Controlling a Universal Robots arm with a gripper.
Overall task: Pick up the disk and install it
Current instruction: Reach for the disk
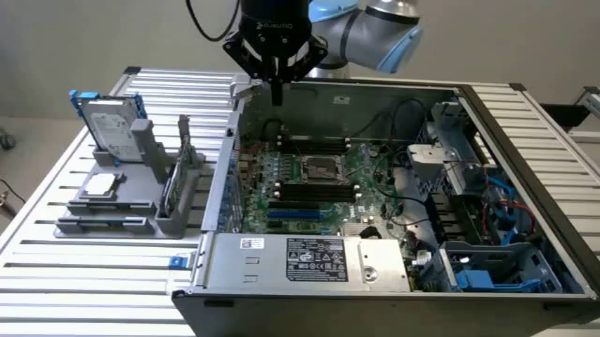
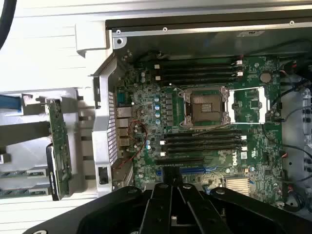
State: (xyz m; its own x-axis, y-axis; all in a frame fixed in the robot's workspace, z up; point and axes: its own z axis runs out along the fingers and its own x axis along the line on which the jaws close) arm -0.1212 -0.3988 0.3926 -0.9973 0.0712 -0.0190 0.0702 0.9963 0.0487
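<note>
We see the arm point(image 1: 370, 28) coming in from the top of the exterior view, its grey and light-blue joints bent behind the tool and the wrist pointing straight down. The gripper point(image 1: 277, 97) hangs over the far corner of the open computer case point(image 1: 525, 210), toward the exterior view's left, just above the chassis rim and clear of it. Its fingers are pressed together into one thin black bar with nothing between them. In the wrist view the gripper point(image 2: 171, 191) shows the same: the black fingers meet, nothing is held, and the camera looks down on the motherboard point(image 2: 146, 122) with its CPU socket point(image 2: 204, 107) and rows of memory slots point(image 2: 200, 141). The disk point(image 1: 111, 130) is not in the case. It stands upright on edge in its blue carrier at the far end of the grey fixture point(image 1: 122, 217), which sits on the slatted metal table point(image 1: 56, 281) at the exterior view's left. It is well apart from the gripper and untouched. A small silver chip point(image 1: 98, 184) lies flat on the fixture in front of the disk, and a green card point(image 1: 173, 184) stands on edge in a slot beside it, between the disk and the case wall. Inside the case, the long grey box with a black-and-white label point(image 1: 314, 261) runs along the near side.
</note>
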